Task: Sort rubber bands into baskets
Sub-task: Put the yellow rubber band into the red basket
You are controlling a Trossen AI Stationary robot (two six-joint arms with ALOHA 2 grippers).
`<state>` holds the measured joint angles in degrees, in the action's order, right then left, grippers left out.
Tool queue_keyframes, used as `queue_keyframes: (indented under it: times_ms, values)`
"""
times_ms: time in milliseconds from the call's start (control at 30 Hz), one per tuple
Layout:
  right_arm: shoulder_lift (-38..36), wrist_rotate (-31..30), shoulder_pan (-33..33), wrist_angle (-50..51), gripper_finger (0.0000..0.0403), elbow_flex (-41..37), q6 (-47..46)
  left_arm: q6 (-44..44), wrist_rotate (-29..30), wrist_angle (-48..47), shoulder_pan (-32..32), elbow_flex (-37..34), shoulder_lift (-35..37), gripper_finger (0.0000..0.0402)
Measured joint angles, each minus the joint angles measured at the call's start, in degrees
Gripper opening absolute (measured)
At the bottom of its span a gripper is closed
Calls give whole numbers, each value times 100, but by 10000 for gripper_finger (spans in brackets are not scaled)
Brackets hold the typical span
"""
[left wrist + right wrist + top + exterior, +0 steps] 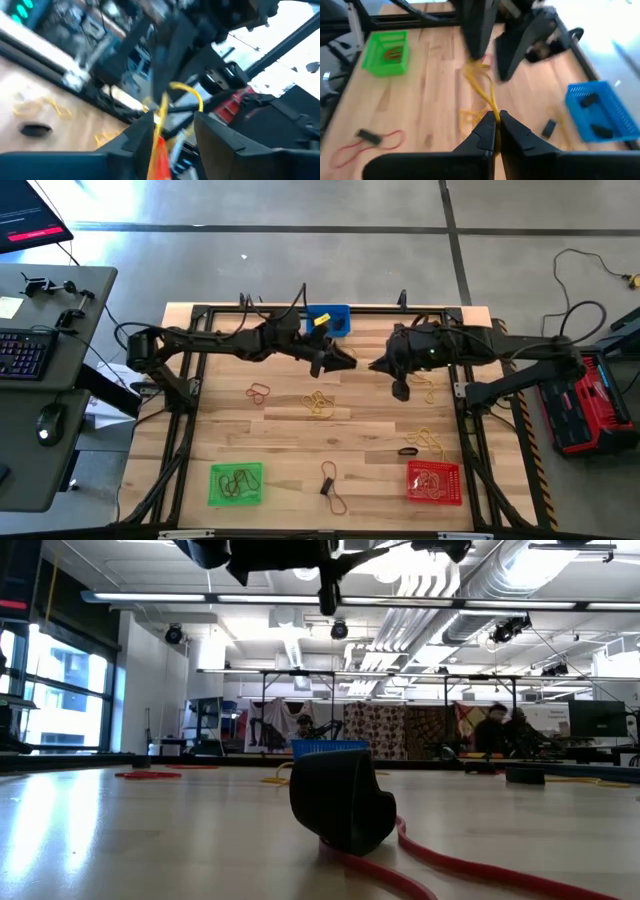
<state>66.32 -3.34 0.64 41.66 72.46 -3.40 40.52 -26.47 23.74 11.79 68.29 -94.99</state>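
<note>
Hand-over step, high above the middle of the table [250,430]. Left gripper [345,362] and right gripper [378,365] tip to tip, almost touching, in the air and not near any basket.

Right gripper: fingers [487,125] pressed together on a yellow rubber band [482,82], which stretches away from them toward the other arm. Left gripper: fingers [145,132] apart, with the same band looped loosely in the gap, so probably just letting go.

On the wood below: more loose bands [318,405], yellow, reddish and black, a black one lying on a reddish one. Blue basket [343,328] at the far edge, green basket [213,485] and red basket [458,480] at the near corners.

Next, as a judgement: pull the right arm back gently until the band slips free of the left fingers, then carry it over the proper basket and open there. Which basket takes yellow: cannot tell for sure.
</note>
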Motion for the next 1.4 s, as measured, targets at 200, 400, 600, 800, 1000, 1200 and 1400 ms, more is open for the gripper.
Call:
queue_keyframes:
  times_ms: [200, 400, 600, 800, 1000, 1200, 1400]
  values:
    - [-4, 145, 478, 831, 1, 416, -899, -614, 265, -39, 65, 2, 145, 156]
    - [-4, 359, 1165, 1402, 0, 481, -2235, -703, 230, -172, 159, 2, 145, 157]
    - [-4, 390, 1940, 2022, 0, 481, -3716, -944, 202, -420, 210, 2, 141, 157]
    - [-4, 360, 2688, 2369, 0, 462, -5018, -1116, 198, -459, 207, 2, 141, 157]
    - [147, 339, 3375, 2941, 0, 453, -5908, -1168, 195, -464, 207, 2, 141, 157]
    - [508, 544, 3991, 3312, 0, 453, -6122, -1122, 195, -470, 205, 2, 141, 157]
    - [918, 951, 4294, 3513, 0, 451, -5951, -1101, 195, -510, 201, 2, 141, 157]
